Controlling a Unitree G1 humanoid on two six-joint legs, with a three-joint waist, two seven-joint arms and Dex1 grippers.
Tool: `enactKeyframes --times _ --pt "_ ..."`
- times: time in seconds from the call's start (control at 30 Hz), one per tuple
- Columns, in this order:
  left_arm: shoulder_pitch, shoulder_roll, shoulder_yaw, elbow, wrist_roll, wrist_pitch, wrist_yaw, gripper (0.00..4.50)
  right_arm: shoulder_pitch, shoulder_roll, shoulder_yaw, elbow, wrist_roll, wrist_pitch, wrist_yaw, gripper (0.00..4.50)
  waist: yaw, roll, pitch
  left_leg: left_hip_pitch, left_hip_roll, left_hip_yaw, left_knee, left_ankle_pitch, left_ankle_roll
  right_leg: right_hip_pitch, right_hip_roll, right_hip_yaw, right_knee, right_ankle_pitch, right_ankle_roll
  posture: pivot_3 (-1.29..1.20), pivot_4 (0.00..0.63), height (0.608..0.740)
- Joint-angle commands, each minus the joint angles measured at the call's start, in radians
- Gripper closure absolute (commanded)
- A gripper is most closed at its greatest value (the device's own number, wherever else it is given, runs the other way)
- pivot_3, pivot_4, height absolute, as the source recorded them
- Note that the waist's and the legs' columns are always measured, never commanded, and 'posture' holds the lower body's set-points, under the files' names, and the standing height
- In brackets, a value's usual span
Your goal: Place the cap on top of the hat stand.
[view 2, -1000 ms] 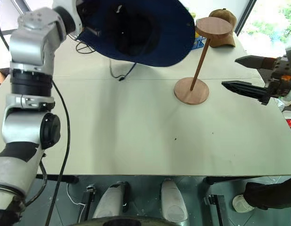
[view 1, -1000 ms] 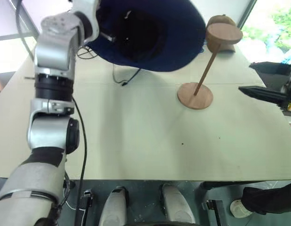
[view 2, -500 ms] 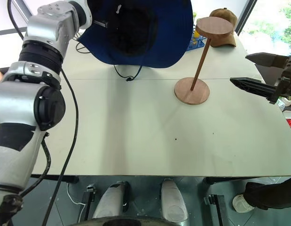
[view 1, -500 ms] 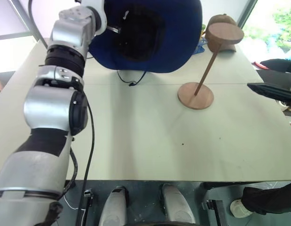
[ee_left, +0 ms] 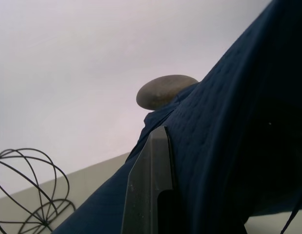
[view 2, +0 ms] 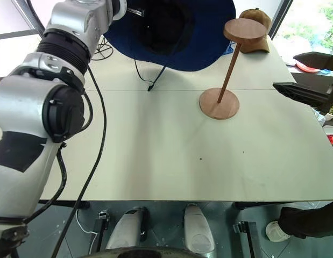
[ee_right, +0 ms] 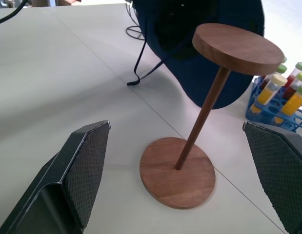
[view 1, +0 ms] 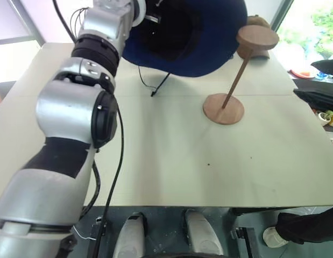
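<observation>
Fabric of the cap (view 2: 177,32) is being pinched by the left claw (ee_left: 155,195), whose fingers are pressed together on the brim, as seen in the left wrist view. The cap is being held in the air above the far part of the surface (view 2: 155,150), on the far-left side of the hat stand (view 2: 231,64), with its hollow crown being turned toward the camera and its wide brim being spread roughly upright. A thin chin cord (view 2: 155,78) is hanging from the brim, its end nearly reaching the surface. The brim's right edge is being kept close beside the stand's disc top without resting on it.

The hat stand is standing toward the far right of the surface, its round base flat and its thin rod leaning up and to the right toward the disc. The right claw (ee_right: 180,170) is being held with its fingers wide apart near the right edge, pointing at the stand's base and gripping nothing. A broad stretch of bare surface is lying toward the near edge. A rack of tubes (ee_right: 282,97) and a small brown cap (view 2: 257,27) are sitting behind the stand near the far right corner, and a black wire stand (ee_left: 29,190) is showing in the left wrist view.
</observation>
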Motion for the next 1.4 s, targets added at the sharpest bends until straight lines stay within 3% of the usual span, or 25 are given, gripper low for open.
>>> enactKeyframes --times 0.03,0.23,0.47,0.7,0.87,1.03,1.23,1.4 --pt "-0.102 -0.04 0.048 -0.032 -0.039 -0.067 -0.045 4.47 0.006 -0.008 -0.059 -0.041 0.016 -0.003 -0.014 0.0 0.005 -0.001 0.0 0.0 0.0 0.0 0.0 0.0 0.0 0.0 0.0 0.0 0.0 0.0 0.0 0.0 0.15 0.74" --pt "-0.179 -0.122 0.085 -0.044 -0.069 -0.129 -0.118 4.47 0.019 -0.002 -0.074 -0.053 0.022 0.001 -0.035 0.0 0.009 -0.002 0.001 -0.002 -0.001 0.0 0.0 0.0 0.0 0.0 -0.002 0.0 -0.003 -0.001 0.001 0.0 0.15 0.74" --pt "-0.18 -0.152 0.073 -0.103 -0.082 -0.206 -0.269 4.47 0.044 0.007 -0.101 -0.077 0.036 0.018 -0.054 0.0 0.002 -0.002 0.001 -0.001 -0.001 0.0 0.0 0.0 0.0 0.0 -0.001 0.0 -0.001 -0.001 0.001 0.0 0.15 0.74" --pt "0.131 -0.116 -0.144 -0.41 0.036 -0.415 -0.492 4.47 0.063 -0.018 -0.133 -0.039 0.033 0.034 -0.04 0.0 0.003 0.002 0.0 0.002 -0.001 0.001 0.001 0.0 0.0 0.003 -0.001 0.001 0.001 0.0 0.0 0.0 0.15 0.74" --pt "0.379 -0.064 -0.235 -0.672 0.069 -0.496 -0.555 4.47 0.135 -0.03 -0.196 -0.02 0.022 0.067 0.0 0.0 0.007 0.001 0.0 0.001 -0.001 0.001 0.002 0.0 0.0 0.002 -0.001 0.001 0.001 0.0 0.0 0.0 0.15 0.74" --pt "0.555 0.025 -0.321 -0.776 0.184 -0.725 -0.499 4.47 0.297 -0.005 -0.348 -0.097 0.029 0.146 0.052 0.0 0.011 0.001 0.0 0.001 -0.001 0.0 0.002 0.0 0.0 0.002 -0.001 0.001 0.001 0.0 0.0 0.0 0.15 0.74" --pt "0.658 0.105 -0.384 -0.752 0.304 -1.028 -0.389 4.47 0.477 0.043 -0.552 -0.205 0.031 0.239 0.084 0.0 0.013 0.001 0.0 0.002 -0.001 0.0 0.005 0.0 0.0 0.005 -0.002 0.001 0.0 0.001 0.001 0.0 0.15 0.74" --pt "0.719 0.184 -0.459 -0.707 0.474 -1.267 -0.282 4.47 0.53 0.051 -0.642 -0.222 0.035 0.282 0.072 0.0 0.006 0.001 0.0 0.003 -0.001 0.001 0.006 0.0 0.0 0.006 -0.001 0.001 0.0 0.002 0.0 0.0 0.15 0.74"
